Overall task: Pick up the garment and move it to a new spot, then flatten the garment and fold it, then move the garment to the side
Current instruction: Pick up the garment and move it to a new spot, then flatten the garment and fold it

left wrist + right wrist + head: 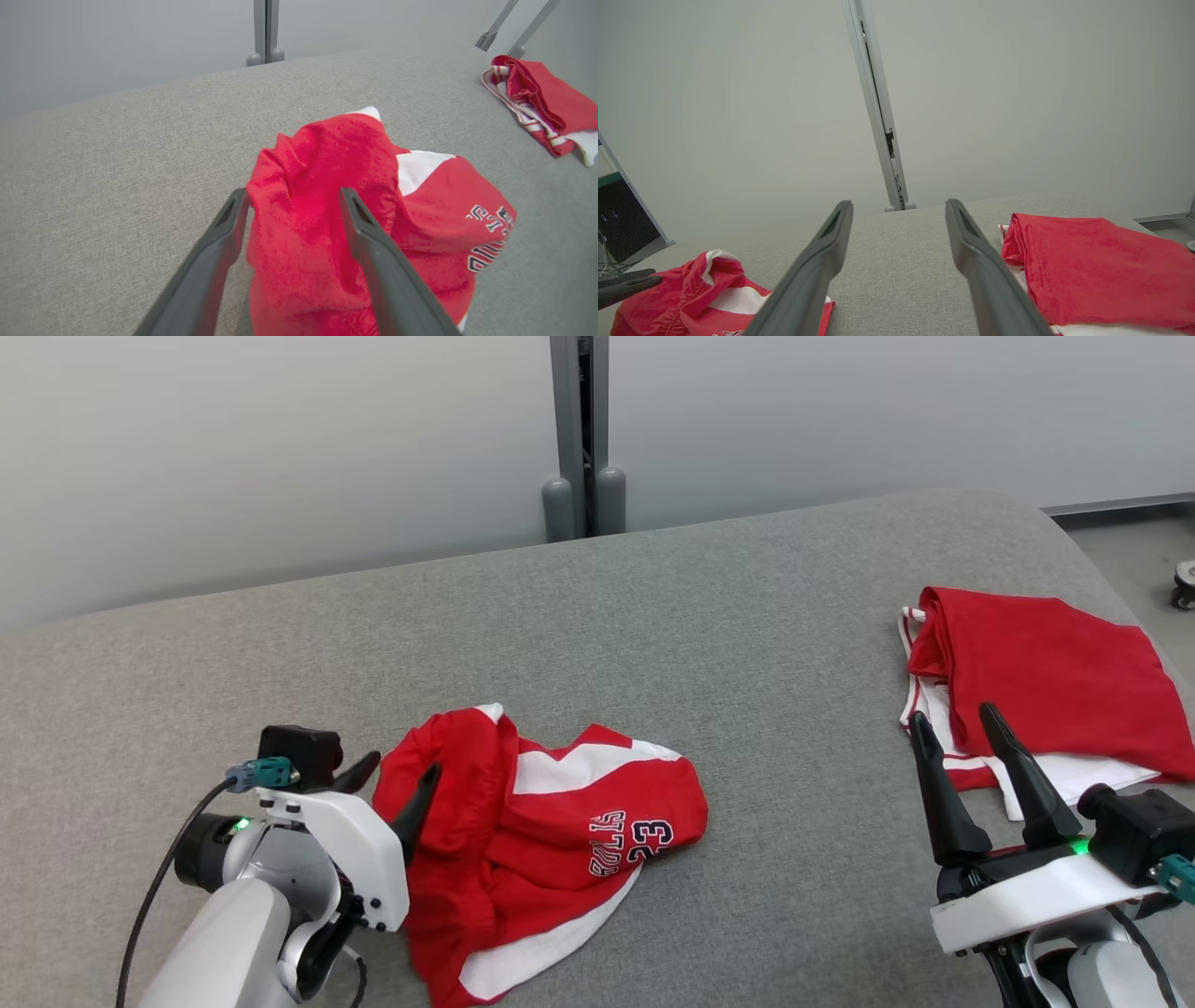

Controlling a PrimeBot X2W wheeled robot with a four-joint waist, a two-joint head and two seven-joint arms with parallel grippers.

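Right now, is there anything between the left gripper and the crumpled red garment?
Nothing visible stands between them. The left gripper is open, its fingers right at the crumpled red garment, over its left edge. The folded red garment lies well apart, on the right of the grey surface.

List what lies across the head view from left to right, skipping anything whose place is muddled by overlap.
left gripper → crumpled red garment → folded red garment
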